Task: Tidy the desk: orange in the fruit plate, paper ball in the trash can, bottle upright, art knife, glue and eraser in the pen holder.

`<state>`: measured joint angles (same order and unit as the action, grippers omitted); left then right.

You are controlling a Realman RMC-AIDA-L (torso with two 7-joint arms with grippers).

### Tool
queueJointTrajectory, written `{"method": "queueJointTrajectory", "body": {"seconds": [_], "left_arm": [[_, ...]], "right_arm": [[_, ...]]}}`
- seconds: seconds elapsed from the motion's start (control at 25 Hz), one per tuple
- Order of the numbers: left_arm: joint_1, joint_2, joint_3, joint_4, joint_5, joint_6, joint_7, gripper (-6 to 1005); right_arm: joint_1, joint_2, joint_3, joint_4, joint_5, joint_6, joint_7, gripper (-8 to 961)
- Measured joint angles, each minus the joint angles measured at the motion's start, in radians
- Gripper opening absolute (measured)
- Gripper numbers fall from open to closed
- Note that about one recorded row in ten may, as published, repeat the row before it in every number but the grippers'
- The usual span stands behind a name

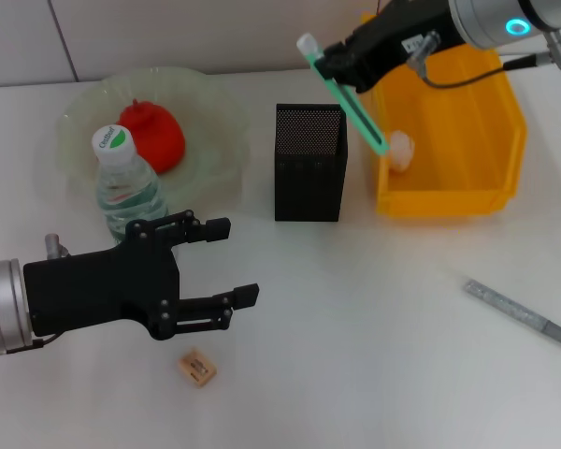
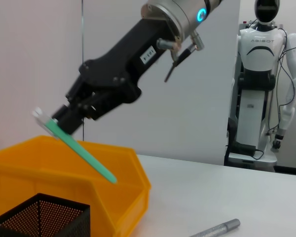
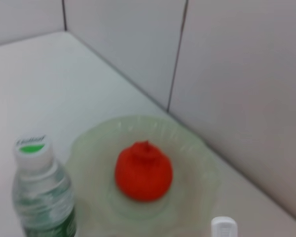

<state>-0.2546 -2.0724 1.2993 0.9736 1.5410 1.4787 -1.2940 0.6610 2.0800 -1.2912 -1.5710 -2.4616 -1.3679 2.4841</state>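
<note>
Head view: right gripper (image 1: 329,64) is pinching the art knife near its white end, tilted, at one o'clock above the holder (image 1: 309,175). Art knife looks light, stiff, likely slippery. Left gripper (image 1: 232,262), jaws spread, is hovering at seven o'clock.

In the head view, the fruit plate (image 1: 79,150) sits at upper left with the orange (image 1: 154,134) in it. The bottle (image 1: 123,182) stands upright at the plate's lower edge. The pen holder (image 1: 309,164) occupies the centre; the trash can (image 1: 453,140) lies to its right, holding the paper ball (image 1: 401,150). The eraser (image 1: 197,367) lies at lower centre-left, the glue at lower right.
</note>
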Motion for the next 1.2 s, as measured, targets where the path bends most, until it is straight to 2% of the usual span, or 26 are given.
{"method": "queueJointTrajectory", "body": {"seconds": [0.24,0.56,0.92,1.0,1.08,1.12,1.2], "left_arm": [[-0.004,0.000,0.000,-0.017,-0.008,0.000,0.020,804],[-0.015,0.000,0.010,-0.022,-0.017,0.000,0.021,804],[-0.016,0.000,0.011,-0.035,-0.020,0.000,0.021,804],[-0.017,0.000,0.011,-0.037,-0.020,0.000,0.021,804],[-0.017,0.000,0.011,-0.038,-0.020,0.000,0.021,804],[-0.017,0.000,0.011,-0.039,-0.020,0.000,0.021,804],[-0.017,0.000,0.011,-0.043,-0.020,0.000,0.021,804]], "right_arm": [[-0.020,0.000,0.003,0.040,0.080,0.092,-0.076,109],[-0.084,0.002,-0.008,0.094,0.246,0.206,-0.266,116],[-0.184,0.000,0.071,0.168,0.567,0.204,-0.600,125],[-0.194,0.000,0.082,0.179,0.595,0.202,-0.635,126],[-0.218,-0.001,0.114,0.217,0.679,0.190,-0.716,128],[-0.230,-0.001,0.167,0.264,0.747,0.156,-0.780,129],[-0.233,-0.002,0.199,0.294,0.783,0.129,-0.815,131]]}}
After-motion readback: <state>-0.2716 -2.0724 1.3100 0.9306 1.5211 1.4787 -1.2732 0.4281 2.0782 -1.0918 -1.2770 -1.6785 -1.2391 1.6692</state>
